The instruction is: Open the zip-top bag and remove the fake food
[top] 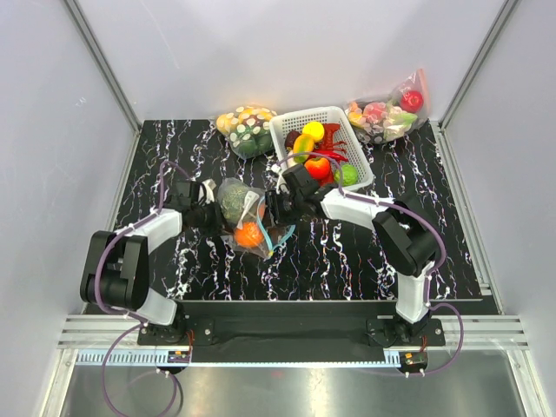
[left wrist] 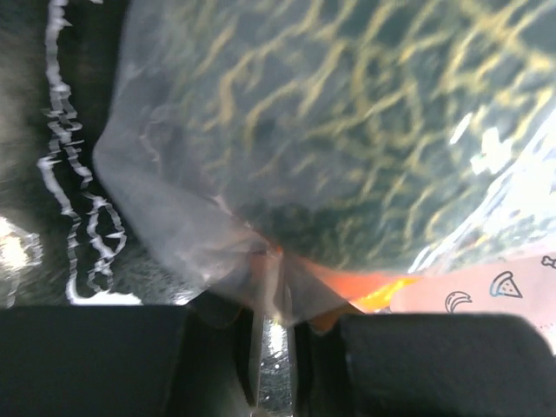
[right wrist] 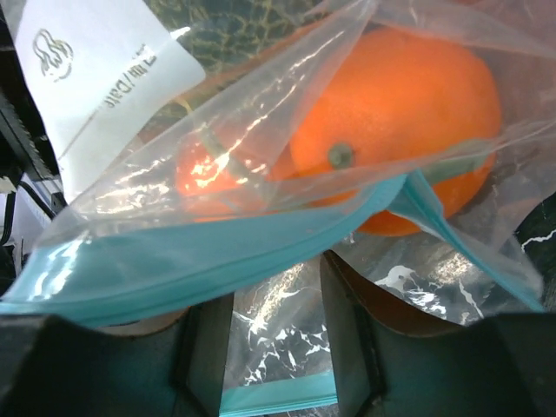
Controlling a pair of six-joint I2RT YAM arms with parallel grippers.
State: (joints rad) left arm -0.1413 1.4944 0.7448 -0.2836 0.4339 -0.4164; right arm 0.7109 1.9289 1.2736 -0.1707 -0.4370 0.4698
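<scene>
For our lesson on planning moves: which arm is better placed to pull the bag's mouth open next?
Probably right. The right gripper sits at the teal zip strip of the bag, one lip between its fingers; the left gripper pinches plain plastic at the other side.

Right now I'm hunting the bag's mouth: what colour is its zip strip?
The zip strip is teal-blue, clearest in the right wrist view.
</scene>
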